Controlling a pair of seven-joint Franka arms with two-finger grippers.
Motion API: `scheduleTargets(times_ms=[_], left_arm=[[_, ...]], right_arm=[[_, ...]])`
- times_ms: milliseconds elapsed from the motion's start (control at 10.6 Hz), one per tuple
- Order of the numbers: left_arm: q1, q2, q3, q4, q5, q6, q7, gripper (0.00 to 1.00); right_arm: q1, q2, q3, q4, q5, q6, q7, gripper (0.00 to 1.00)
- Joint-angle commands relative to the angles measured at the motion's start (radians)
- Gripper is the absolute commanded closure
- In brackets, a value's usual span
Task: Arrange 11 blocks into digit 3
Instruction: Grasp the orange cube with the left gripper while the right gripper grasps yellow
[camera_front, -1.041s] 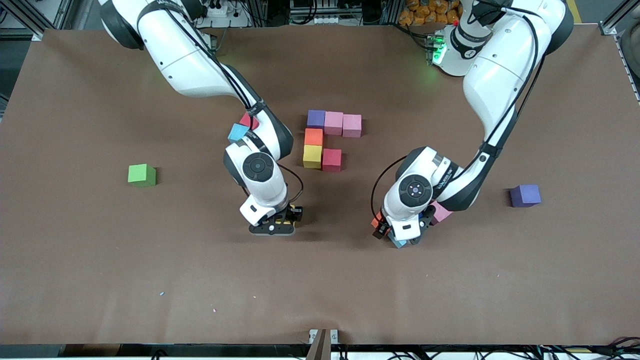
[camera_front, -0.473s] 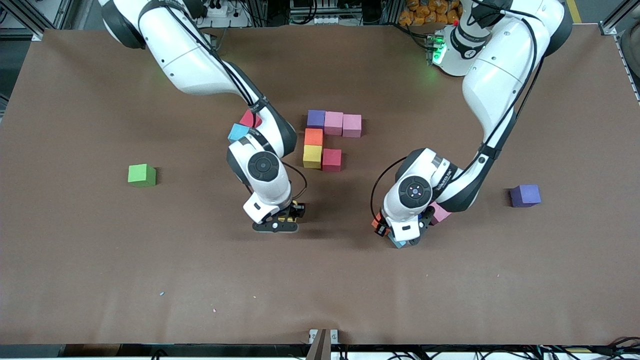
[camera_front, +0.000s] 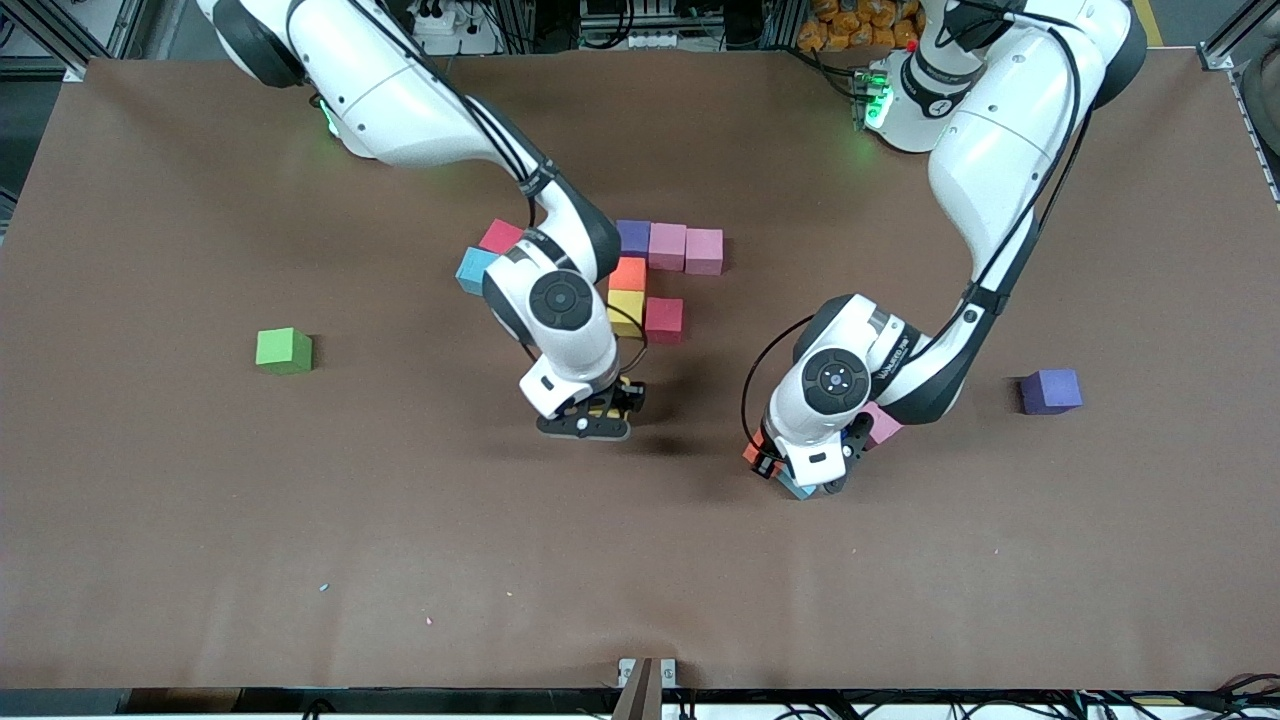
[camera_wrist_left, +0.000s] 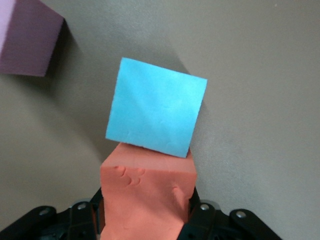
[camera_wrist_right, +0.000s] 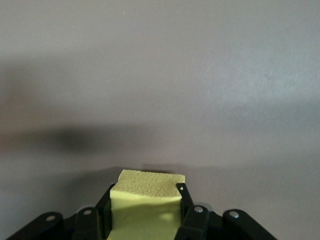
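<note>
left gripper (camera_front: 800, 470) | clamped on orange block (camera_wrist_left: 145, 200), low at tabletop (camera_front: 200, 520); light-blue block (camera_wrist_left: 156, 114) touched just ahead of it, pink block (camera_wrist_left: 27, 40) near beside || right gripper (camera_front: 598, 412) | closed on yellow block (camera_wrist_right: 145, 205), held over bare tabletop; partial digit 3 (camera_front: 660, 275) lies near, toward the bases

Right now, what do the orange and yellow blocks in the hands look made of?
Orange block: probably soft foam, matte; its face shows dents and creases between the left hand fingers. Yellow block: likely the same foam, matte with a fine grainy surface, held in the right hand.
</note>
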Motion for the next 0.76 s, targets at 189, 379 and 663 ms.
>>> scheduleTargets(times_ms=[189, 379, 663], left_arm=[[0.008, -0.068, -0.052, -0.024, 0.005, -0.087, -0.159, 1.0], [0.011, -0.097, -0.076, -0.057, 0.005, -0.123, -0.216, 1.0], [0.015, -0.143, -0.096, -0.143, -0.003, -0.123, -0.302, 1.0]], right_arm=[[0.022, -0.102, 0.002, -0.159, -0.002, 0.046, 0.025, 0.97], [0.024, -0.125, 0.002, -0.243, -0.018, 0.155, 0.022, 0.97], [0.022, -0.155, 0.032, -0.291, -0.041, 0.154, 0.025, 0.97]])
